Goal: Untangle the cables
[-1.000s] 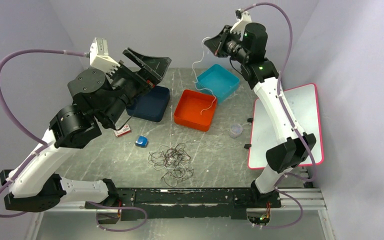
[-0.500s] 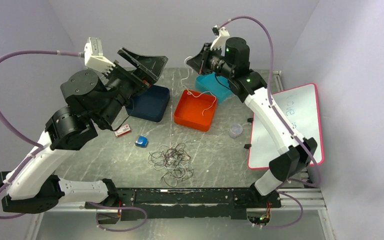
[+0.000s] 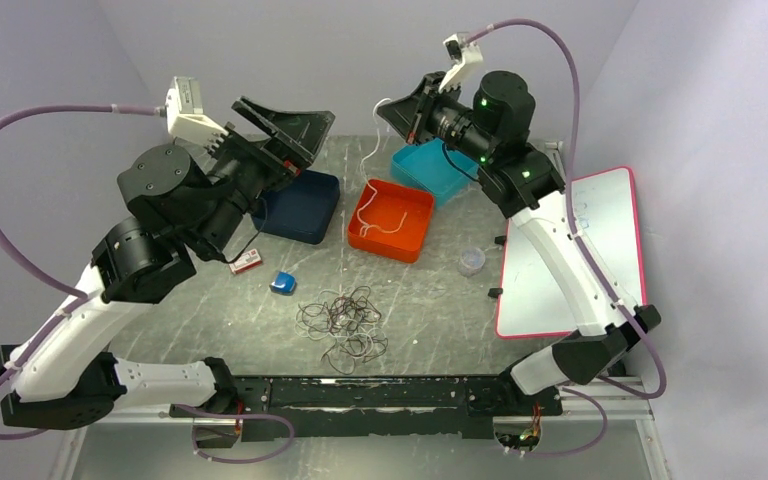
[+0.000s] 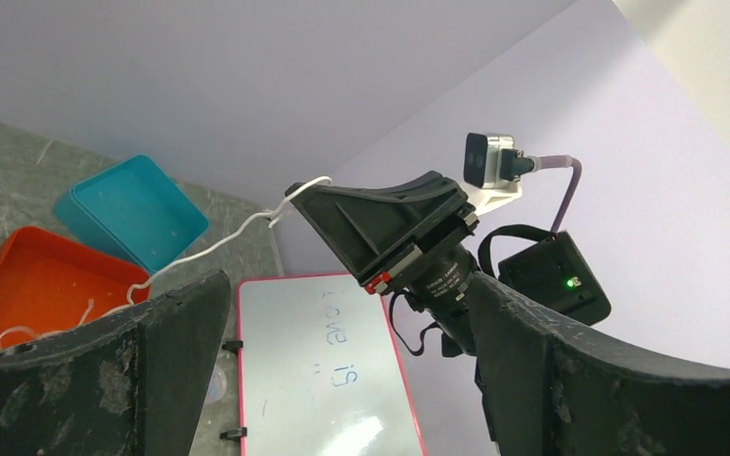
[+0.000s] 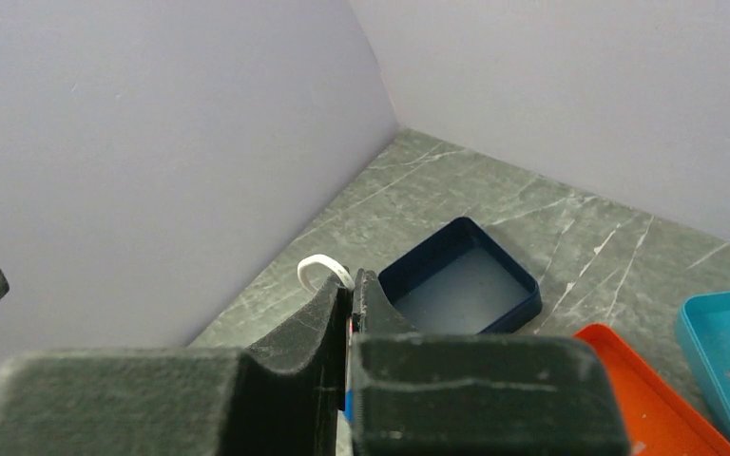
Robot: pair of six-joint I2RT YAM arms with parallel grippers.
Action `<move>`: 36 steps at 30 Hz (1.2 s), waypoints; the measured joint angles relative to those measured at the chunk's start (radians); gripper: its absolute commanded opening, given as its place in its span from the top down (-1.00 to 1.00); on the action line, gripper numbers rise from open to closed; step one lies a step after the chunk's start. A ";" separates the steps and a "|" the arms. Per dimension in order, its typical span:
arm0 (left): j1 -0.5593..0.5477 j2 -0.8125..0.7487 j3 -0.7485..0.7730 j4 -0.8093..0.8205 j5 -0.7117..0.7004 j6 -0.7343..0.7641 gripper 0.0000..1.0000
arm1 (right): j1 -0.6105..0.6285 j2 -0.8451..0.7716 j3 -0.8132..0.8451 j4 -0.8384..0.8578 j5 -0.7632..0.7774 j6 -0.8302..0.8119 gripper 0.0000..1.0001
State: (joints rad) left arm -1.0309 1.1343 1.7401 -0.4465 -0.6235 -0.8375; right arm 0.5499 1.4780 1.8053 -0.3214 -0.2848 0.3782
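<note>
A tangle of thin dark cables [image 3: 345,322] lies on the table's near middle. My right gripper [image 3: 388,106] is raised over the back of the table and shut on one white cable [image 3: 372,170]. That cable hangs down into the orange tray [image 3: 412,240], where its lower end curls. In the right wrist view the white cable [image 5: 321,268] loops out beside the closed tips of the right gripper [image 5: 350,285]. My left gripper [image 3: 290,122] is held high at the back left, open and empty. In the left wrist view the left gripper [image 4: 347,285] faces the white cable [image 4: 219,242].
A navy tray [image 3: 322,185] and a teal tray [image 3: 457,172] flank the orange one. A pink-rimmed whiteboard [image 3: 580,250] lies at the right, with a small clear cup [image 3: 471,261] beside it. A small blue object [image 3: 282,282] and a red-and-white one [image 3: 245,262] lie left of the tangle.
My right gripper carried the white cable leftward from over the teal tray, and its lower end now curls inside the orange tray. The left arm shifted only slightly.
</note>
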 measured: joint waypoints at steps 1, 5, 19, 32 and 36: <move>0.000 -0.003 -0.010 0.007 0.001 0.001 -0.98 | 0.000 -0.005 -0.003 0.001 0.002 -0.002 1.00; 0.000 -0.005 -0.021 0.015 0.004 0.007 -0.98 | 0.001 -0.026 -0.074 0.008 0.011 -0.005 1.00; 0.000 -0.034 -0.054 0.037 0.005 0.014 -0.98 | -0.003 0.048 -0.214 -0.001 0.104 -0.053 1.00; 0.000 -0.045 -0.068 0.048 0.006 0.015 -0.98 | -0.062 0.060 -0.185 -0.055 0.284 -0.103 1.00; 0.000 -0.053 -0.075 0.050 0.006 0.013 -0.98 | -0.106 0.073 -0.160 -0.057 0.302 -0.114 1.00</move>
State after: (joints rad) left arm -1.0309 1.0809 1.6653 -0.3962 -0.6178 -0.8246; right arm 0.4442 1.5509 1.6455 -0.3782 0.0170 0.2638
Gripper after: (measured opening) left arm 0.990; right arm 0.032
